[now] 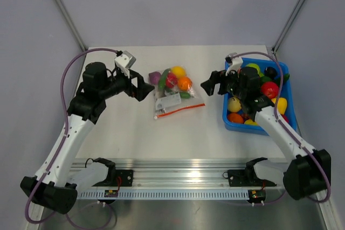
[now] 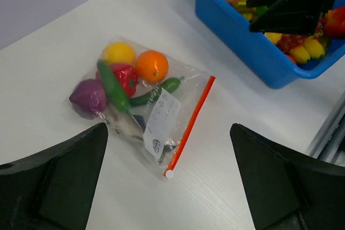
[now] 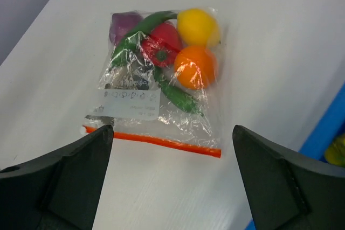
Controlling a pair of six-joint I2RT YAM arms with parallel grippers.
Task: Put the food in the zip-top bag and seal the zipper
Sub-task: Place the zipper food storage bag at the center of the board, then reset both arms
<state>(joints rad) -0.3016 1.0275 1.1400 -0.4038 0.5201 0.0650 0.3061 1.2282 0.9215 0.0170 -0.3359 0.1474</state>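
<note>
**Filled bag flat on the desk, both jaws apart**

Clear, floppy plastic zip-top bag (image 1: pixel 173 92) (image 2: pixel 161 117) (image 3: pixel 135 103) lying flat at mid-desk, between the two arms and touched by neither. Bunched at its far end, small glossy toy food (image 1: pixel 178 78): a yellow piece, an orange one, a red one, a purple one and a long green one. Thin orange-red zipper strip (image 1: pixel 180 109) (image 2: pixel 191 125) (image 3: pixel 161 141) straight along the near mouth edge; cannot tell whether pressed shut.

Left arm (image 1: pixel 102 87) bent up from the near-left corner, wrist turned right toward the bag; left jaws spread wide above the pale desk (image 1: pixel 135 127), holding nothing. Right arm (image 1: pixel 269 117) rising from the near-right corner over a blue rectangular plastic bin (image 1: pixel 229 121) (image 2: pixel 242 41) of more toy fruit, wrist turned left toward the bag; right jaws likewise wide apart and empty.
</note>
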